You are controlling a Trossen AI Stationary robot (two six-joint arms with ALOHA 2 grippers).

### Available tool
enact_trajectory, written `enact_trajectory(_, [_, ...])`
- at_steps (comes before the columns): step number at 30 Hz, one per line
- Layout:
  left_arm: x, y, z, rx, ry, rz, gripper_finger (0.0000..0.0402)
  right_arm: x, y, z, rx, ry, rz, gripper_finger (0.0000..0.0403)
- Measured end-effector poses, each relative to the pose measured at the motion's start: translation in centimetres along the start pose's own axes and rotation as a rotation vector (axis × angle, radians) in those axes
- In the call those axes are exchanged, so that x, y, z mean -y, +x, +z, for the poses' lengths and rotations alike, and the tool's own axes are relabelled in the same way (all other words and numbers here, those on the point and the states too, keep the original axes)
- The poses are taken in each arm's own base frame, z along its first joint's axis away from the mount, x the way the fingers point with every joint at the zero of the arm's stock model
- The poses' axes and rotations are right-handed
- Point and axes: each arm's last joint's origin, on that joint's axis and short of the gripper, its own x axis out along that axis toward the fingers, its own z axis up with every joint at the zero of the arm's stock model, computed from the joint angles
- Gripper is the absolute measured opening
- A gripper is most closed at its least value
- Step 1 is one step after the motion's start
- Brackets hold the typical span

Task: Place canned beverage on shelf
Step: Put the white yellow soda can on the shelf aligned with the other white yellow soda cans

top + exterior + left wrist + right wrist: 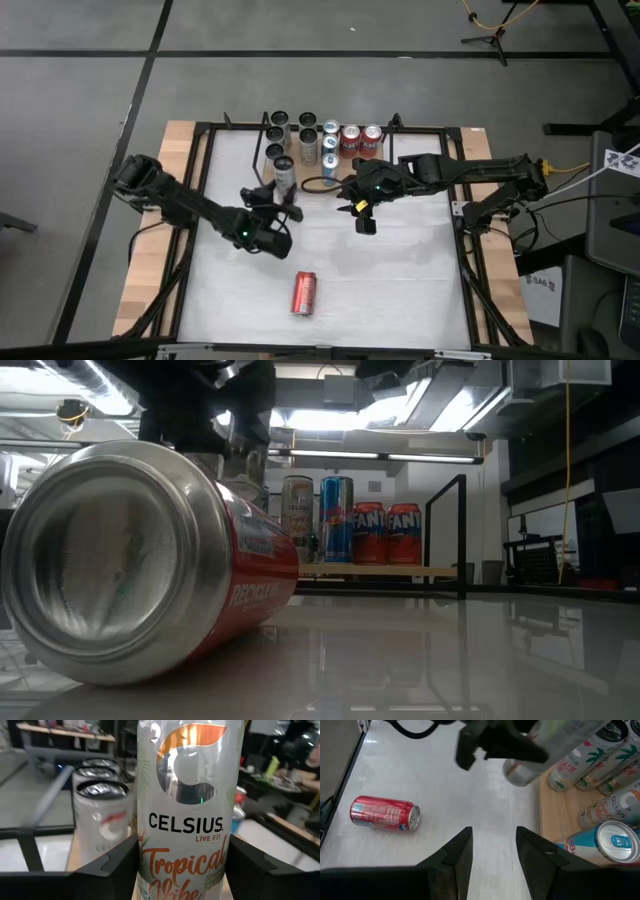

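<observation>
A white table (400,270) with wooden edges is standing on a grey floor, seen from above. At its far side a small light-wood shelf (312,170) is carrying a cluster of upright cans (340,140), among them two red ones and blue ones. The left gripper (283,200) is holding a tall pale can (285,175) upright at the shelf's near edge, beside the slim cans already there. The right gripper (363,218) is hovering over the table just in front of the shelf, its fingers spread and holding nothing. A red can (303,292) is lying on its side near the front of the table, well apart from both arms.

At table height, that red can (150,560) is filling the foreground, its silver base facing the camera; the shelf (370,570) is showing behind with cans on it.

In the left wrist view, the two dark fingers (112,865) are pinching the tall can (187,810), white with an orange C, the word CELSIUS and tropical lettering.

In the right wrist view, the open fingers (455,855) are framing bare table, with the red can (385,813) lying off to one side.
</observation>
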Motion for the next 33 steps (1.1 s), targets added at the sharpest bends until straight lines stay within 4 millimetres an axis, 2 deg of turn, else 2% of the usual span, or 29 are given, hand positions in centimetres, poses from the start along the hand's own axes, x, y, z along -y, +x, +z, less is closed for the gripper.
enact_trajectory(5, [0.2,0.6,-0.4,0.068,-0.017,0.039,0.0225,0.0,0.0,0.0,0.000,0.000,0.000,0.0147])
enact_trajectory(12, [1.3,1.2,-4.3,0.118,-0.007,0.058,0.0229,0.0,0.0,0.0,0.000,0.000,0.000,0.0147])
enact_trajectory(19, [1.8,3.2,-7.4,0.130,-0.027,0.106,0.0235,0.0,0.0,0.0,0.000,0.000,0.000,0.0147])
enact_trajectory(28, [1.7,5.4,-7.6,0.149,-0.074,0.166,0.0237,0.0,0.0,0.0,0.000,0.000,0.000,0.0147])
enact_trajectory(33, [1.7,6.0,-7.4,0.149,-0.078,0.179,0.0237,0.0,0.0,0.0,0.000,0.000,0.000,0.0147])
